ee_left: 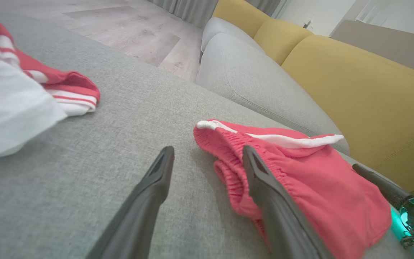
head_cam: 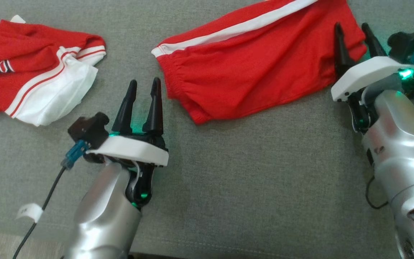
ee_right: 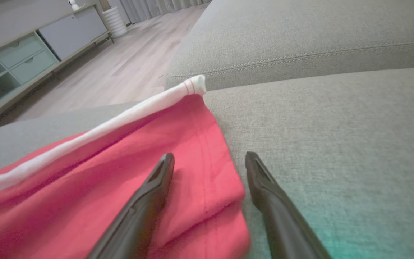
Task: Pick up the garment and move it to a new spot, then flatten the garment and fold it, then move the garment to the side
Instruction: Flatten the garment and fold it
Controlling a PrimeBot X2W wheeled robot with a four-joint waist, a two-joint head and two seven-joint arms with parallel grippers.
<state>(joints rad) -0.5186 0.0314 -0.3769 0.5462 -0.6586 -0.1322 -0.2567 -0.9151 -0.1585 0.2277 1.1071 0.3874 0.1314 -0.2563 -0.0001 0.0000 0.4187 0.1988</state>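
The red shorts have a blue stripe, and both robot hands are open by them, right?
No. The stripe on the red shorts is white, not blue, as the head view shows. The left gripper and right gripper are open by them.

You have the shorts (head_cam: 257, 64) lying on the seat cushion (head_cam: 246, 180), far from you and toward the right. The other garment (head_cam: 31, 72) lies on the same cushion at the far left, well apart from the shorts. Your left gripper (head_cam: 144, 81) is between the two, just beside the left end of the shorts. Your right gripper (head_cam: 350, 26) is at their right end — one finger over the cloth, the other over the cushion beside it.
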